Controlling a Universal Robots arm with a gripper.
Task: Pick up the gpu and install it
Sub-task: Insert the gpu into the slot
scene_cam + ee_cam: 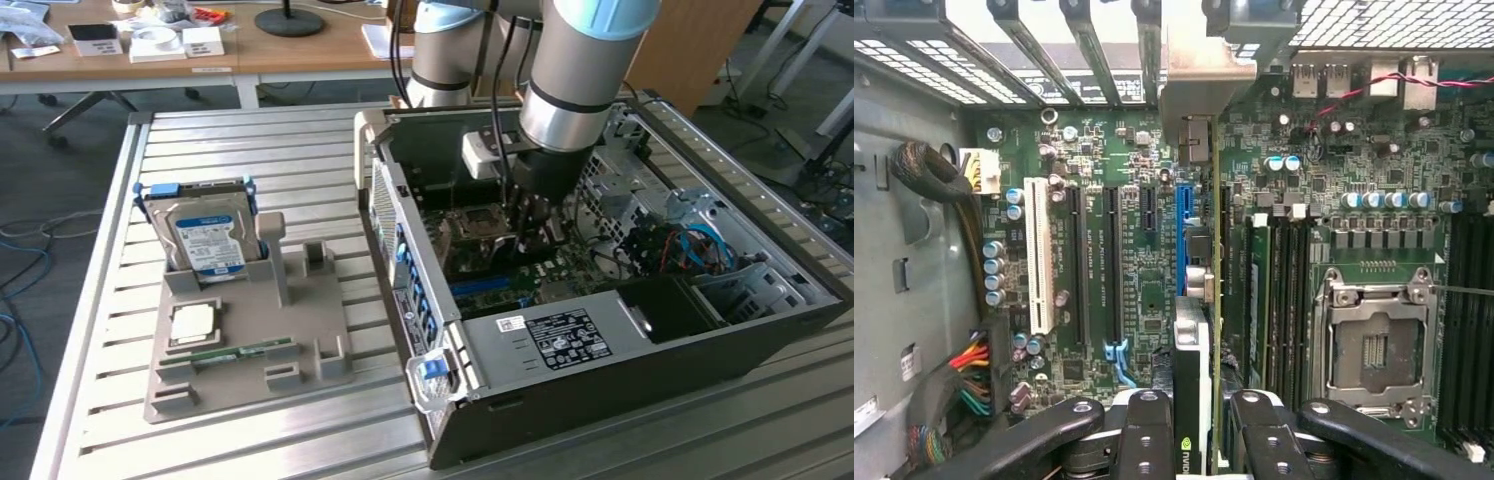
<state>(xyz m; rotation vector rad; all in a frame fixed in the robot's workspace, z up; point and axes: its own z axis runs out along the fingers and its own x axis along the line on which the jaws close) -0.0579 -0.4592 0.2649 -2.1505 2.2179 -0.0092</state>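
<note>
Card: the gpu (1192, 370) is inside the open computer case (747, 345), standing on edge over the green motherboard (1144, 300), seen edge-on in the wrist view between the gripper fingers.
Card direction: its long axis runs along the blue slot (1181, 235), in line with it; the silver metal bracket (1194, 85) at its far end points toward the row of rear slot covers (1084, 50) of the case.
Card seating: whether its lower edge is fully down in the blue slot cannot be told.
Gripper: the gripper (1192, 430) is clamped on the gpu, one black finger (1144, 435) on each flat side of the card, at the end away from the bracket.
Arm: in the exterior view the arm (574, 80) reaches straight down into the case, with the gripper (534, 215) low over the motherboard.
Neighbours in the case: a white slot (1039, 255) and black slots lie parallel on one side; memory slots (1279, 290) and the empty processor socket (1374, 345) on the other.
Case position: it lies on its side toward the exterior view's right of the slatted bench (240, 140).
Tray: a grey holder (247, 350) near the bench's left edge in the exterior view carries a hard drive (203, 240) upright, a processor (192, 322) and a memory stick (240, 353).
</note>
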